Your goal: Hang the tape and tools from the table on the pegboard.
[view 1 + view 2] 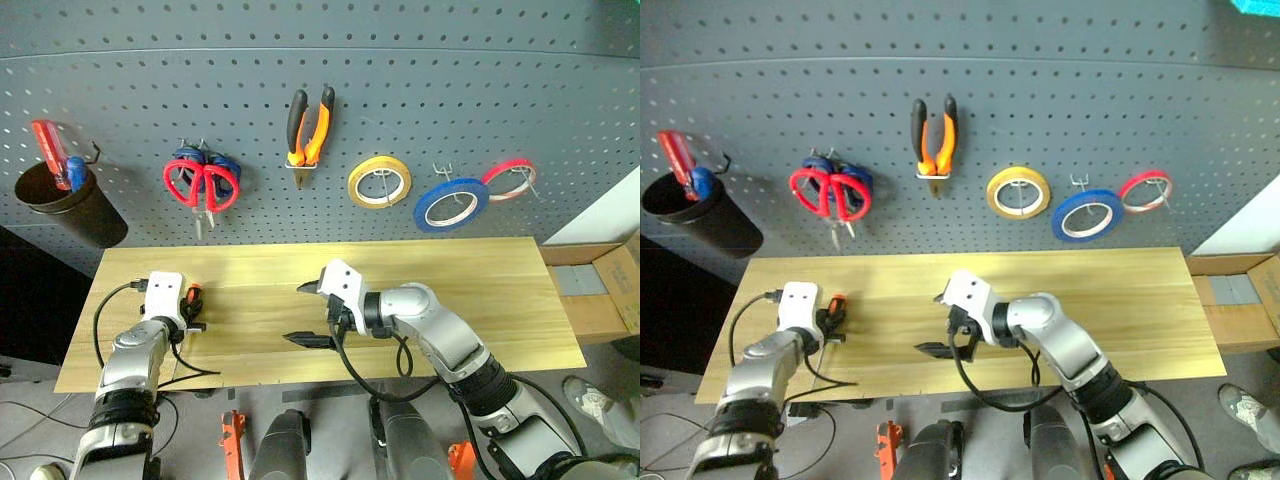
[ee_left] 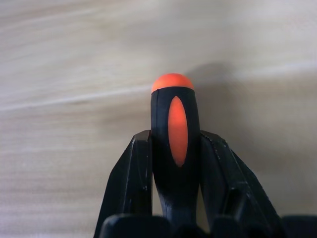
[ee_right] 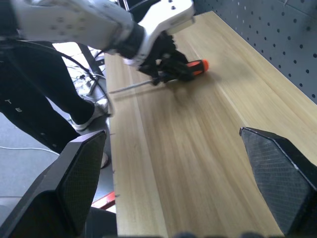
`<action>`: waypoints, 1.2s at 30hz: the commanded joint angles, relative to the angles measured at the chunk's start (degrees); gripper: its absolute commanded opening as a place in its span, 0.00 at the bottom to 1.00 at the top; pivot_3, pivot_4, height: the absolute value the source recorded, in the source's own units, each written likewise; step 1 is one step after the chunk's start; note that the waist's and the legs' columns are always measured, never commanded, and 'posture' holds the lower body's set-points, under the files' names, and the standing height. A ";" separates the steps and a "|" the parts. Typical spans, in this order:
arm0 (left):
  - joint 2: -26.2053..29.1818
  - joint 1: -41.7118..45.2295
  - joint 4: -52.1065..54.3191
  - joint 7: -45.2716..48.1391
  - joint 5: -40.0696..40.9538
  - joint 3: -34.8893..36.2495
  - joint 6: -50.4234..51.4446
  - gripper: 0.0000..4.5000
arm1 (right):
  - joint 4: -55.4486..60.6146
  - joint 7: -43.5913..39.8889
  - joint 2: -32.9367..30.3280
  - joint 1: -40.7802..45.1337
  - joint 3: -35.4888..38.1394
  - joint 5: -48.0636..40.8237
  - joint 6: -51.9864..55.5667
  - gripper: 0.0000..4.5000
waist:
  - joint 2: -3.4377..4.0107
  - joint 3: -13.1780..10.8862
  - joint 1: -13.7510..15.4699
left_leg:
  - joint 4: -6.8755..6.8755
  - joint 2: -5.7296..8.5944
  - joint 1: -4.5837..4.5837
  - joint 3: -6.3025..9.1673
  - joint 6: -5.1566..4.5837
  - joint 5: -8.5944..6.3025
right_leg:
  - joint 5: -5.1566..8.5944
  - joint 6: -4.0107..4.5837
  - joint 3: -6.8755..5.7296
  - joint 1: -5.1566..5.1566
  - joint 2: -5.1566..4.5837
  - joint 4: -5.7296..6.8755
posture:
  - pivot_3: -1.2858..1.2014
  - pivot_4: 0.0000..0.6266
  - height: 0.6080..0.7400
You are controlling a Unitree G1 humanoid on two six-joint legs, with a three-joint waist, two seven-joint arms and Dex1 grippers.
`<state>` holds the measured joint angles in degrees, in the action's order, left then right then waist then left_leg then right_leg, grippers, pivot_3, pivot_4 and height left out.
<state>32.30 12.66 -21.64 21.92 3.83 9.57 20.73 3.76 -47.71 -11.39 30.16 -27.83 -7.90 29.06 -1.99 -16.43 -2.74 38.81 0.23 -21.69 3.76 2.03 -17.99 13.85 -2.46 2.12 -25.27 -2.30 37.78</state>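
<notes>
Two grippers over the pale yellow wood-plank table. Left gripper clenched on the slim orange-and-black-handled screwdriver, near the table's left end, shaft along the surface. Right gripper spread wide, empty, mid-table. Blue tape roll, red-handled scissors, orange-and-black pliers hang on the grey pegboard behind the table.

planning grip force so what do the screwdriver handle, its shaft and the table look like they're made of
Screwdriver handle: looks like moulded plastic or rubber, black with orange inlay and cap, matte with a soft sheen.
Shaft: thin, grey and bright, most likely bare metal.
Table: pale wood planks with visible grain and seams, smooth finish; solid or laminate cannot be told.
The left gripper clamps the handle.
</notes>
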 commanded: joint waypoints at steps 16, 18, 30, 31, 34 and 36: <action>19.87 7.73 27.02 2.37 -5.49 8.26 -14.91 0.21 | -3.44 -0.70 6.59 4.74 10.49 -7.42 -7.37 1.00 | -0.65 5.53 4.02 | 0.08 0.21 -1.10 0.15 0.66 0.42 | -0.25 0.26 -0.47 -0.82 0.48 0.10 | 0.58 0.12 1.00; 20.39 12.44 23.71 1.29 -5.90 8.12 -16.48 0.21 | -3.29 -0.87 7.17 5.11 10.81 -8.19 -7.36 1.00 | -0.64 6.09 4.14 | 0.08 0.18 -1.03 0.05 0.67 0.43 | -0.25 0.27 -0.45 -0.79 0.59 0.18 | 0.58 0.12 1.00; 13.70 40.24 -6.69 -3.81 -1.28 7.78 -23.23 0.21 | -2.15 -1.33 10.00 8.03 11.96 -13.65 -3.41 1.00 | -0.93 7.77 4.00 | 0.17 0.12 -0.71 -0.19 0.70 0.51 | -0.29 0.33 -0.28 -0.65 0.81 0.45 | 0.57 0.11 1.00; 13.05 41.61 -8.38 -3.91 -1.18 7.52 -24.30 0.21 | -2.33 -0.74 10.82 8.43 12.50 -14.21 -3.09 1.00 | -0.95 7.86 3.97 | 0.18 0.12 -0.70 -0.19 0.70 0.51 | -0.29 0.33 -0.28 -0.65 0.82 0.47 | 0.57 0.10 1.00; 11.76 44.43 -12.25 -3.72 -1.26 6.50 -27.52 0.21 | -2.60 1.09 13.18 9.77 14.29 -16.11 -2.42 1.00 | -1.02 7.95 3.69 | 0.19 0.13 -0.61 -0.24 0.71 0.51 | -0.29 0.33 -0.21 -0.65 0.82 0.79 | 0.57 0.10 1.00; 11.01 45.61 -13.75 -3.70 -1.30 5.99 -28.91 0.21 | -2.31 2.44 14.70 10.53 15.73 -17.62 -1.75 1.00 | -1.04 7.98 3.58 | 0.20 0.13 -0.57 -0.30 0.72 0.52 | -0.29 0.33 -0.14 -0.68 0.82 0.94 | 0.56 0.11 1.00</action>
<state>42.85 55.76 -35.65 18.53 2.12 15.52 -5.88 -0.14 -46.22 2.31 39.24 -14.06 -23.46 26.97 -3.04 -8.45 0.84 39.03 0.37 -22.23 3.44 2.76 -17.47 13.56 -2.13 2.01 -25.95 -1.48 38.75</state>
